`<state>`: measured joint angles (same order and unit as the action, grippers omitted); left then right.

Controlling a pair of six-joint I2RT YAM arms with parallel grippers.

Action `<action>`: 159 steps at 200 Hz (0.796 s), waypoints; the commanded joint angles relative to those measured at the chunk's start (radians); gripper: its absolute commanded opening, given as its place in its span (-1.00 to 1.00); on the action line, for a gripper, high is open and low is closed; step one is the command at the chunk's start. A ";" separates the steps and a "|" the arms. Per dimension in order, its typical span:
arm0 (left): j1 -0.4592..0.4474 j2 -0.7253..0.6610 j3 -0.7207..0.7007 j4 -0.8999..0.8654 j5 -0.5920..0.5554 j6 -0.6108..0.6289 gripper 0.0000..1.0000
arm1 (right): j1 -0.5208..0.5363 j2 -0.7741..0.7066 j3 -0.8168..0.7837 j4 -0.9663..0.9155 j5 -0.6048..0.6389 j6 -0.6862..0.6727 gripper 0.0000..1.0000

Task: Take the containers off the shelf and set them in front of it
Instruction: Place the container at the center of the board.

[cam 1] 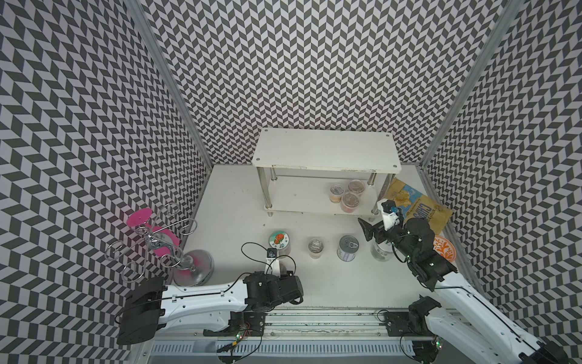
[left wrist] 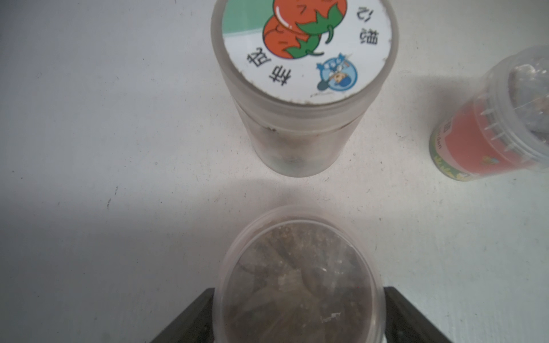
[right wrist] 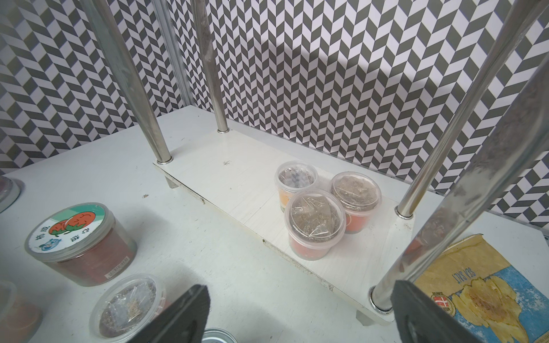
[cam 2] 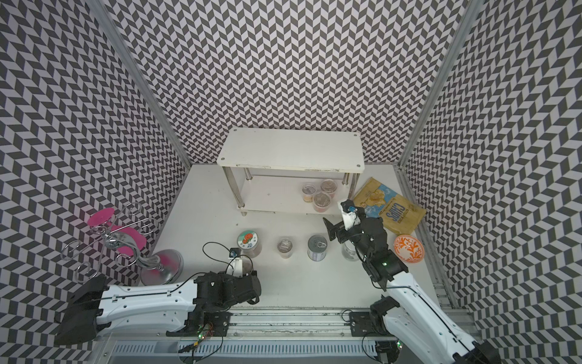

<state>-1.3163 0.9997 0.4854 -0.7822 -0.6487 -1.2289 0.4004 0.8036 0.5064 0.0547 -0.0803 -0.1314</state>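
**Left pincer** (left wrist: pixel 298 294): jaws spread wide, with one of the fingers (left wrist: pixel 190 317) on each side of a film-topped cup (left wrist: pixel 297 267). The cup stands upright on the bench (left wrist: pixel 89 118). In the wrist view the finger edges meet the cup's rim with no gap showing. Cannot tell whether they press on the cup wall. The cup is on the robot's side of the tomato-lid jar (left wrist: pixel 303 89), near it but apart.

**Right pincer** (right wrist: pixel 298 288): jaws at full spread, nothing between them. It faces the shelf (cam 1: pixel 327 148) at the lower board, close to the right front leg. In both top views it hangs over the bench above the clear jar (cam 1: pixel 379 252).

**Shelf:** the lower board carries three cups (right wrist: pixel 315 219), clustered tight toward its right end.

**Bench, in front of the shelf:** a row runs left to right:
- tomato-lid jar
- red-label cup (cam 1: pixel 316 247)
- tin can (cam 1: pixel 348 247)
- clear jar, partly under the right arm

All four stand upright and apart from one another.
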 commanded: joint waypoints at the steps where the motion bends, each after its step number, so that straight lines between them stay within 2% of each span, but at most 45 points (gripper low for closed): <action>1: -0.008 0.003 0.005 0.004 0.033 0.015 0.82 | -0.008 -0.017 -0.006 0.050 -0.006 0.001 0.99; 33: -0.009 0.006 0.029 -0.022 0.022 0.026 0.99 | -0.009 -0.017 -0.003 0.050 -0.006 0.001 0.99; 121: -0.008 -0.039 0.194 -0.211 -0.056 0.023 0.99 | -0.012 -0.018 0.022 0.044 -0.003 -0.012 0.99; 141: -0.007 -0.070 0.259 -0.242 -0.080 0.065 0.99 | -0.012 -0.029 0.022 0.036 -0.017 -0.013 0.99; 159: 0.000 -0.085 0.330 -0.186 -0.106 0.199 0.99 | -0.012 -0.046 0.018 0.028 -0.046 -0.001 0.99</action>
<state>-1.3201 0.9421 0.7238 -0.9668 -0.6891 -1.1683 0.3946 0.7906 0.5068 0.0528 -0.0891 -0.1360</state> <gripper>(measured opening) 0.994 0.995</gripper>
